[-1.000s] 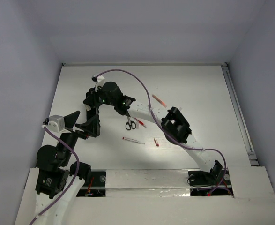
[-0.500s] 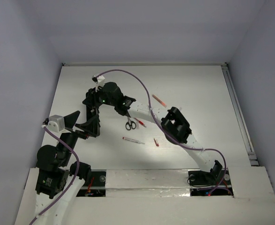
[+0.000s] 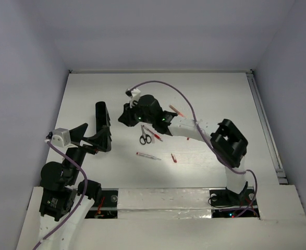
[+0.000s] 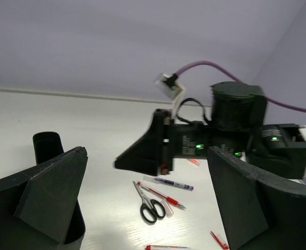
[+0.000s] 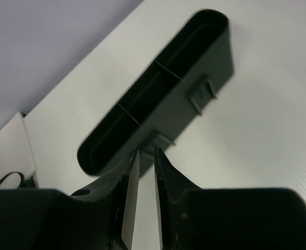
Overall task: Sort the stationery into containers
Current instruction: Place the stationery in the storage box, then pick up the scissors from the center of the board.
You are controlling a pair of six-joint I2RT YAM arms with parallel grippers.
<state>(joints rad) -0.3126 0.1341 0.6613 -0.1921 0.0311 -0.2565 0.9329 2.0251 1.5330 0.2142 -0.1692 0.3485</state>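
Note:
The long black container lies at the left of the table, its divided inside showing in the right wrist view. My right gripper hovers just to its right, jaws a narrow slit apart with nothing between them. My left gripper stands wide open and empty near the container's near end. Black-handled scissors lie beside a red-and-white pen and a dark pen. Another red-and-white pen and a small red piece lie nearer.
One more red pen lies farther back, next to the right arm's forearm. A purple cable loops above the right wrist. Grey walls close the table on the left, the back and the right.
My right arm has swung right, off the container, which now shows uncovered. Its jaws widened briefly, then narrowed again. The left arm has not moved.

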